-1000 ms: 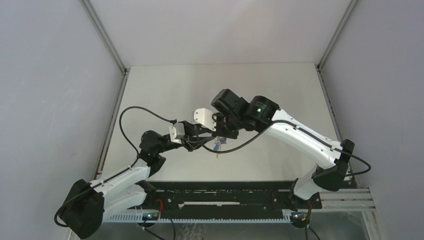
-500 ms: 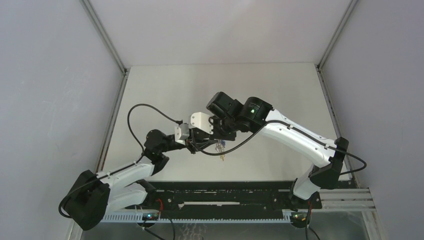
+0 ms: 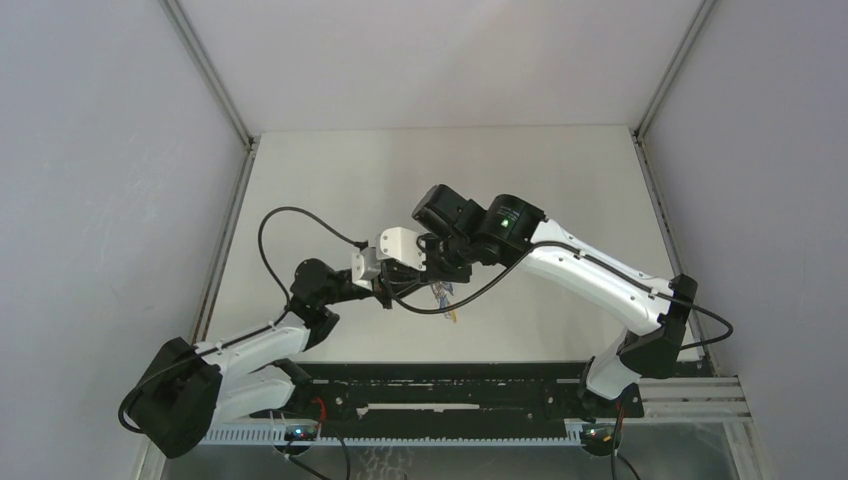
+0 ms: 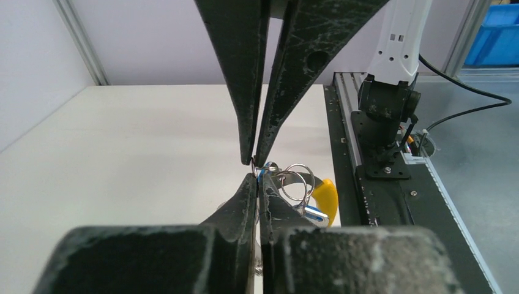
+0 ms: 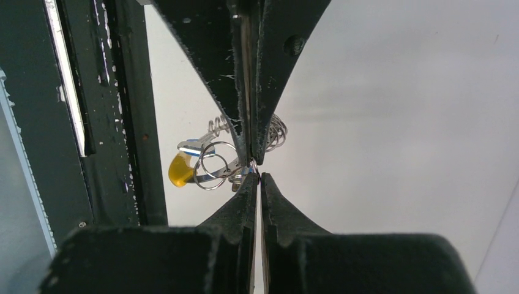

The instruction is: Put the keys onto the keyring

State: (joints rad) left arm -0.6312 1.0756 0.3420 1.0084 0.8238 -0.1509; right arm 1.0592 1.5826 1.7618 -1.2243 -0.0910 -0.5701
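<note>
Pinching one keyring [image 4: 324,197]: left claw [image 4: 254,177], right claw [image 5: 256,177].

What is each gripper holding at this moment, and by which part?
The silvery metal keyring with a yellow-orange section, hanging free. The right gripper and the left gripper, tip to tip, both pinch one thin wire loop at its edge.
</note>
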